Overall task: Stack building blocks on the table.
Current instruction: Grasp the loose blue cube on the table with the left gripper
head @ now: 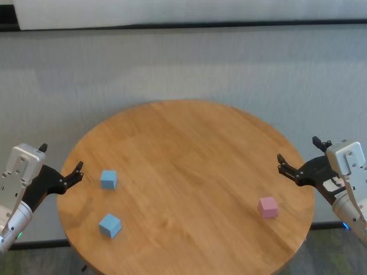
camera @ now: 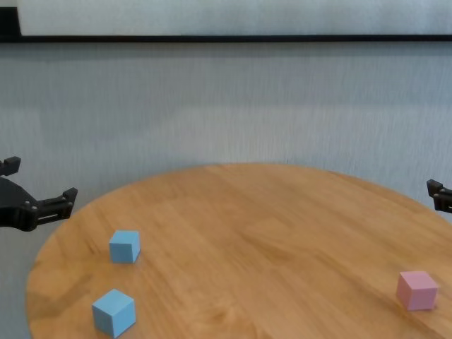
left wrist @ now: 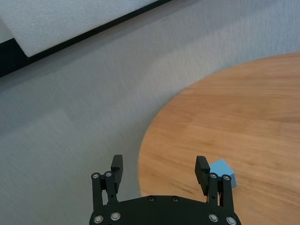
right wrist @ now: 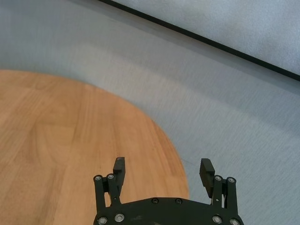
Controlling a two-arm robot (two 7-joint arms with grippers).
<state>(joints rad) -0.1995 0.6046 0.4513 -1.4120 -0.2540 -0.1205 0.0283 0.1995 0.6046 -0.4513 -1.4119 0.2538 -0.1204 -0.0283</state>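
Two light blue cubes lie on the left part of the round wooden table (head: pixel 189 143): one farther back (head: pixel 108 179), one nearer the front edge (head: pixel 109 225). A pink cube (head: pixel 268 207) lies alone at the right, near the rim. None of the cubes touch. My left gripper (head: pixel 61 157) is open and empty, hovering just off the table's left rim, level with the farther blue cube (left wrist: pixel 225 172). My right gripper (head: pixel 298 149) is open and empty, off the right rim, behind the pink cube (camera: pixel 417 289). In the chest view both blue cubes (camera: pixel 124 246) (camera: pixel 114 311) show.
A grey carpeted floor shows below the table, with a grey wall and a dark baseboard (head: pixel 189 25) behind. The table's curved edge (right wrist: pixel 173 154) passes under the right gripper (right wrist: pixel 163 166). The left gripper (left wrist: pixel 159 165) spans the left rim (left wrist: pixel 145 140).
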